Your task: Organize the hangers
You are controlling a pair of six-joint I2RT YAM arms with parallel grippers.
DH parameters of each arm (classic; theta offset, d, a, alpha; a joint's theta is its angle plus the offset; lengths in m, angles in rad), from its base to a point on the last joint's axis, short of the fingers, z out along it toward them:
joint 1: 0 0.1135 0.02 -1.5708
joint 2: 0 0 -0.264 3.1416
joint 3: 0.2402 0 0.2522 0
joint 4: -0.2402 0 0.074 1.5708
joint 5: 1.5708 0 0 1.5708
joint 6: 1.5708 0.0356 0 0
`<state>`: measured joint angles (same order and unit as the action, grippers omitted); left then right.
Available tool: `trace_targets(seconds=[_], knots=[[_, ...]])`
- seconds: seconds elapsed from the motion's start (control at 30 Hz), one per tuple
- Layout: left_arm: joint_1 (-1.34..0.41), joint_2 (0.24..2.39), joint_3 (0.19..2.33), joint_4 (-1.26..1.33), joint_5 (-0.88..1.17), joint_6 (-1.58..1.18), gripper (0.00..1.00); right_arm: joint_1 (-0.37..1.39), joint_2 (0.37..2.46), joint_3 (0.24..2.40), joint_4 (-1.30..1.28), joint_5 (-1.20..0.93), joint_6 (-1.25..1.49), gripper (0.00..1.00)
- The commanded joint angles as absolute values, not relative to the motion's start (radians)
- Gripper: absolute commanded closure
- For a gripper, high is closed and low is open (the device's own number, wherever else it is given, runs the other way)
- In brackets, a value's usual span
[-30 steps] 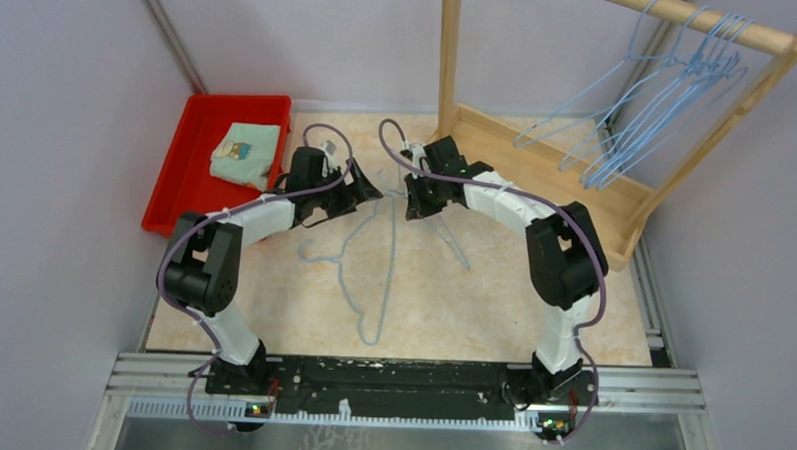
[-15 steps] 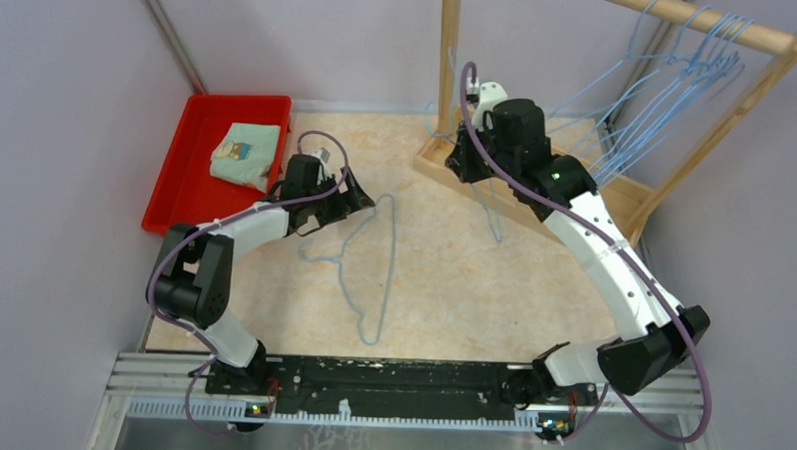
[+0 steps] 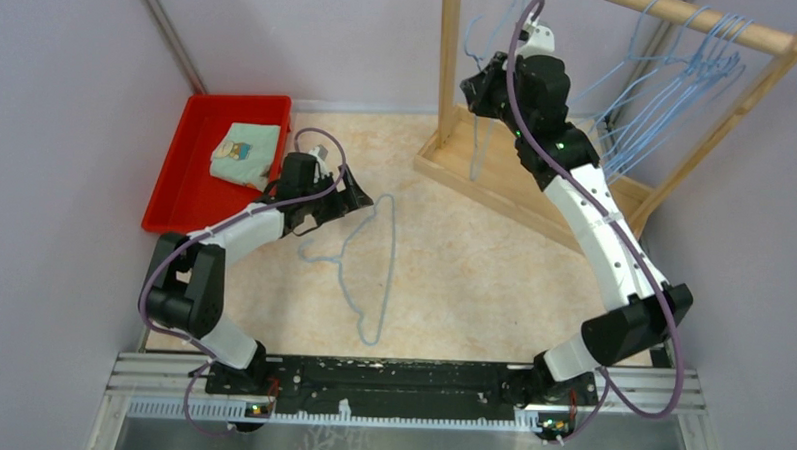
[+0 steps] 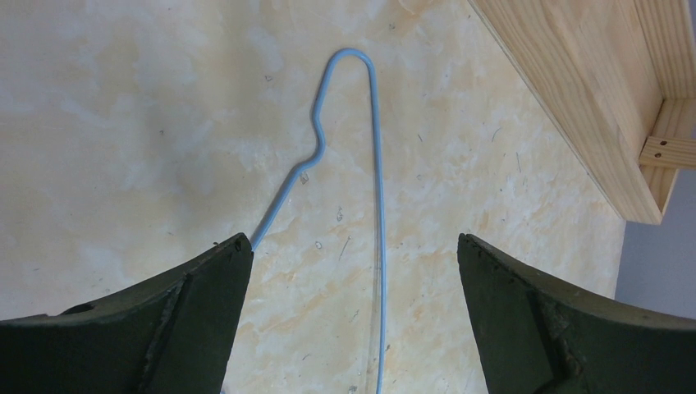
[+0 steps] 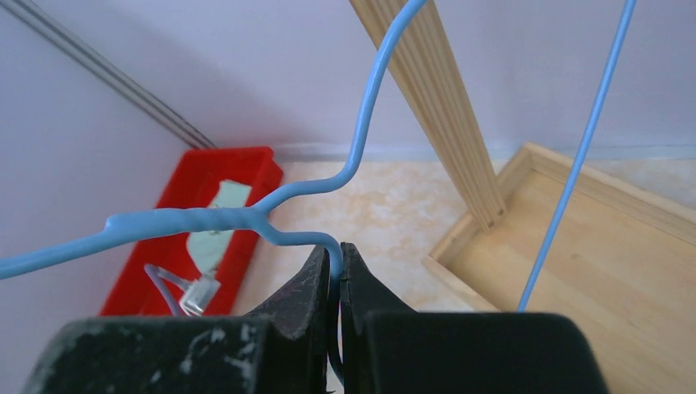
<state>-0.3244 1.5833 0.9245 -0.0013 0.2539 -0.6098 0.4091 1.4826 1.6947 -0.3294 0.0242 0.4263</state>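
Note:
One light-blue wire hanger (image 3: 378, 274) lies flat on the table; one shoulder end shows in the left wrist view. My left gripper (image 3: 360, 197) is open and empty low over that end, with one wire running between its fingers (image 4: 353, 242). My right gripper (image 3: 476, 88) is raised high beside the rack's left post and is shut (image 5: 337, 250) on a second hanger (image 5: 205, 220), pinched near its twisted neck. This hanger (image 3: 475, 138) sticks out above and below the gripper. Several more hangers (image 3: 669, 94) hang on the wooden rail (image 3: 741, 32) at the right end.
The wooden rack's base frame (image 3: 536, 185) sits on the table at the back right, its upright post (image 3: 447, 57) close to my right gripper. A red tray (image 3: 176, 167) with a folded cloth (image 3: 245, 152) stands at the back left. Walls close in on both sides.
My right arm has lifted a hanger from the table and carried it up and back to beside the rack's left post. My left arm has hardly moved.

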Motion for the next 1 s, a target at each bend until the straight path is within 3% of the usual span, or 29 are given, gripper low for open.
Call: trace_targets(seconds=[0.0, 0.33, 0.7, 0.97], knots=[[-0.322, 1.545, 0.923, -0.016, 0.245, -0.584, 0.0, 0.404, 1.551, 1.788, -0.121, -0.015, 0.558, 1.0], [-0.322, 1.551, 0.916, -0.018, 0.245, -0.582, 0.0, 0.351, 1.589, 1.84, 0.085, 0.049, 0.596, 1.0], [-0.312, 1.537, 0.918, -0.036, 0.231, -0.572, 0.0, 0.236, 1.773, 2.024, 0.099, 0.057, 0.695, 1.0], [-0.299, 1.535, 0.905, -0.039, 0.233, -0.575, 0.0, 0.14, 1.783, 1.971, 0.154, 0.055, 0.808, 1.0]])
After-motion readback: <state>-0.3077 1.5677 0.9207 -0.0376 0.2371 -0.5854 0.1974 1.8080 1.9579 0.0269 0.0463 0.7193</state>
